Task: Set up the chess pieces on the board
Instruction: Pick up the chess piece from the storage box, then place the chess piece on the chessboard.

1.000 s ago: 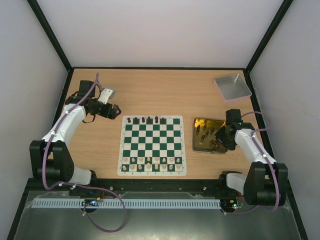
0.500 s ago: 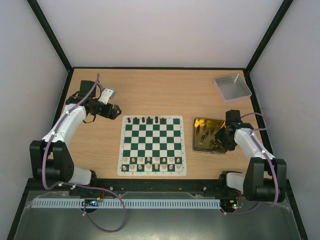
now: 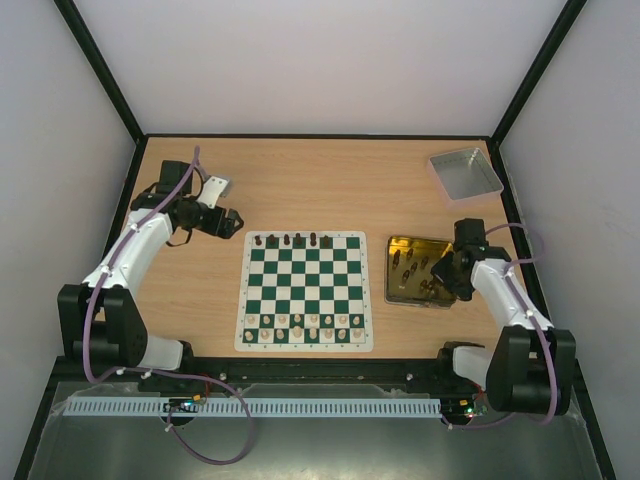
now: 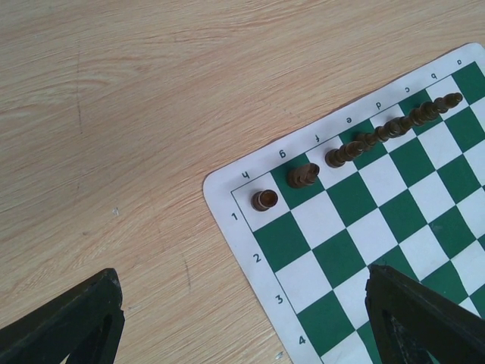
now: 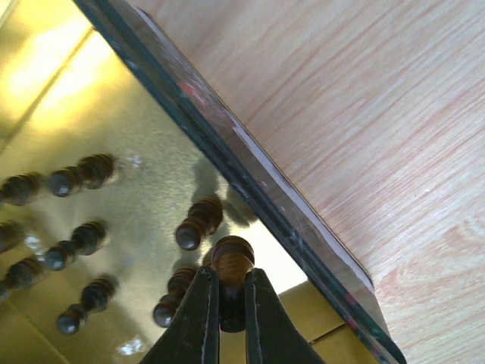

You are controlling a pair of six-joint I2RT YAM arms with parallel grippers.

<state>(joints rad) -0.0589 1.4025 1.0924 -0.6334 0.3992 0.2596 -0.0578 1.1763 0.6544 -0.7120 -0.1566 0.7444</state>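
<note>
Now the right tool is closed just under the rounded head of one dark chess piece in the gold tin, at 3 o'clock from the board. Light, rigid and smooth, it likely suits this narrow-neck pinch; the left tool gapes empty at 10 o'clock above the tabletop.

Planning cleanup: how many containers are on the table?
2: a gold tin right of the board, and a grey tray at the far right corner. None seems hidden.
</note>
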